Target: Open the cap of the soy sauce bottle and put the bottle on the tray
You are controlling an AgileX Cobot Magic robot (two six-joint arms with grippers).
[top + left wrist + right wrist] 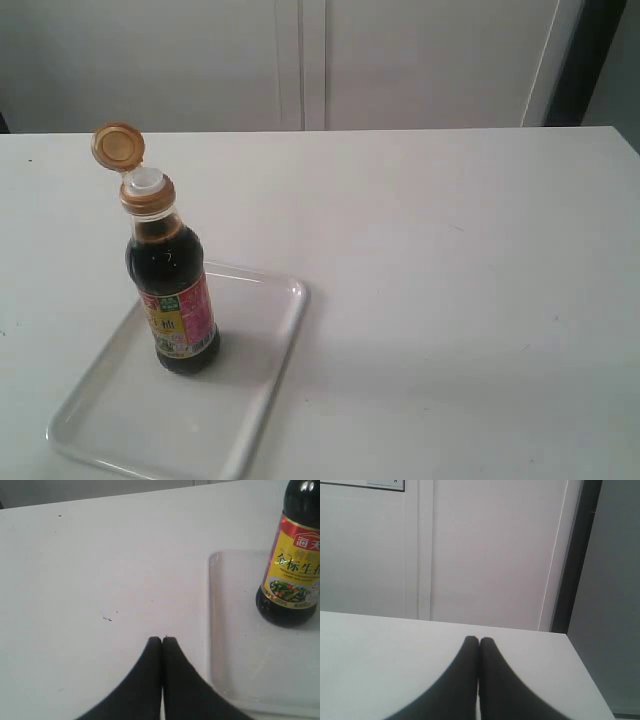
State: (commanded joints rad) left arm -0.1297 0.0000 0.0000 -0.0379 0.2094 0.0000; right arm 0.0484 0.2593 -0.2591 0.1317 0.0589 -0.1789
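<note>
The soy sauce bottle (172, 295) stands upright on the white tray (255, 400) at the near left of the table. Its orange-gold cap (118, 147) is flipped open and leans back on its hinge, baring the white spout (143, 181). Neither arm shows in the exterior view. In the left wrist view my left gripper (162, 639) is shut and empty over bare table, beside the tray (235, 670), with the bottle (292, 575) off to one side. My right gripper (479, 639) is shut and empty, facing the table's far edge and the wall.
The white table (450, 280) stretches wide to the right of the tray. Behind it stand pale cabinet doors (300, 60) and a dark vertical strip (580, 60) at the back right. Small dark specks (106, 618) mark the tabletop near my left gripper.
</note>
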